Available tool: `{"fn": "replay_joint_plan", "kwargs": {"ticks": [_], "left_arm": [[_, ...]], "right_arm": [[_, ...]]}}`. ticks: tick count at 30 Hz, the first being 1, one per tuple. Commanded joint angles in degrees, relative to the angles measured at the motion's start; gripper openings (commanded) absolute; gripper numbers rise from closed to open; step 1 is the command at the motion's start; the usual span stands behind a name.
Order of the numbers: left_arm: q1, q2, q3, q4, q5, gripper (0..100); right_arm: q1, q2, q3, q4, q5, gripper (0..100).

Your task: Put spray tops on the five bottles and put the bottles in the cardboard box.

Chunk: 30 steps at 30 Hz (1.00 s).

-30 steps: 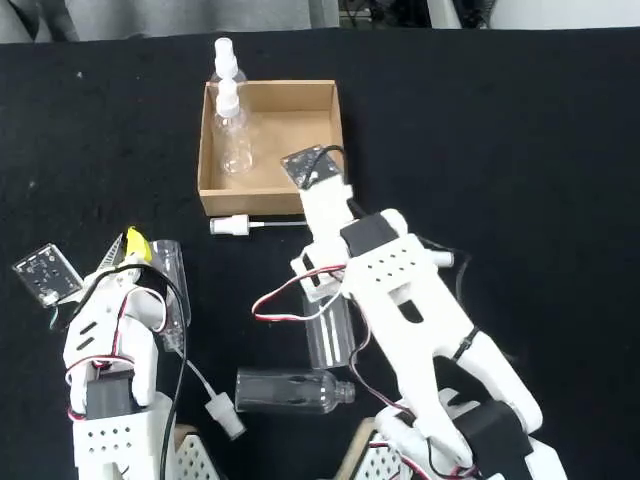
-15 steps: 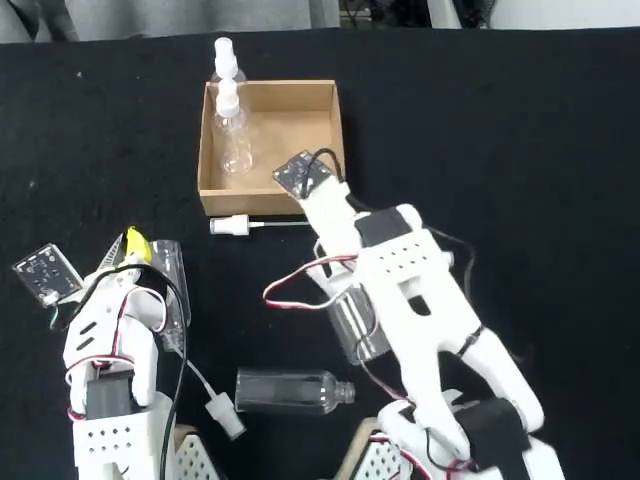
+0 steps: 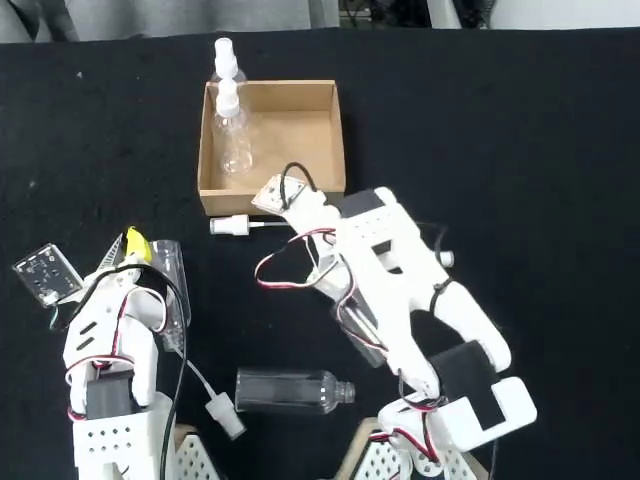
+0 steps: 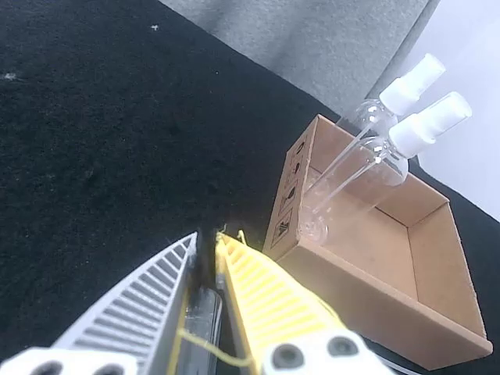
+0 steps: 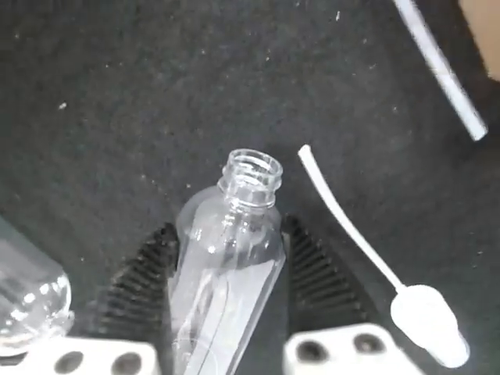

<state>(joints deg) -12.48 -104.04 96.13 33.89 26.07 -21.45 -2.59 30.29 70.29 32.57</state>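
Right gripper (image 5: 230, 226): black jaws clamped on an uncapped bottle (image 5: 228, 254)
Left gripper (image 4: 208, 237): jaws drawn close together, a clear bottle (image 3: 170, 275) alongside it
Loose spray top (image 3: 232, 225): just in front of the cardboard box (image 3: 290, 140)
Capped bottles (image 4: 367, 168): two, at one box corner

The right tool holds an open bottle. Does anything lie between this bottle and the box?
Yes. A loose spray top lies along the near wall of the box, between it and the bottle in the right tool. The tube of another loose spray top is in between too.
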Motion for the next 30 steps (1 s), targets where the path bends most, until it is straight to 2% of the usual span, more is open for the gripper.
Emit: {"fn": "replay_joint_plan", "kwargs": {"ticks": [1, 5, 7, 11, 24, 30], "left_arm": [[-0.7, -0.3, 1.3, -1.2, -0.5, 3], [-0.7, -0.3, 1.3, -1.2, -0.5, 3], [-0.7, -0.3, 1.3, -1.2, -0.5, 3], [-0.7, -0.3, 1.3, -1.2, -0.5, 3], [-0.7, -0.3, 1.3, -1.2, -0.5, 3], [-0.7, -0.3, 1.3, -1.2, -0.5, 3]], "right_arm": [[1.1, 0.2, -3.9, 1.2, -0.7, 7.0], [0.9, 0.2, -4.3, 3.9, -1.3, 21.4], [0.9, 0.2, -4.3, 4.1, -1.3, 25.0], [0.9, 0.0, -4.0, 4.1, -1.8, 25.2], [1.1, 0.2, -3.4, 4.1, -15.7, 25.1], [1.0, 0.2, -1.2, 2.9, -16.6, 25.1]]}}
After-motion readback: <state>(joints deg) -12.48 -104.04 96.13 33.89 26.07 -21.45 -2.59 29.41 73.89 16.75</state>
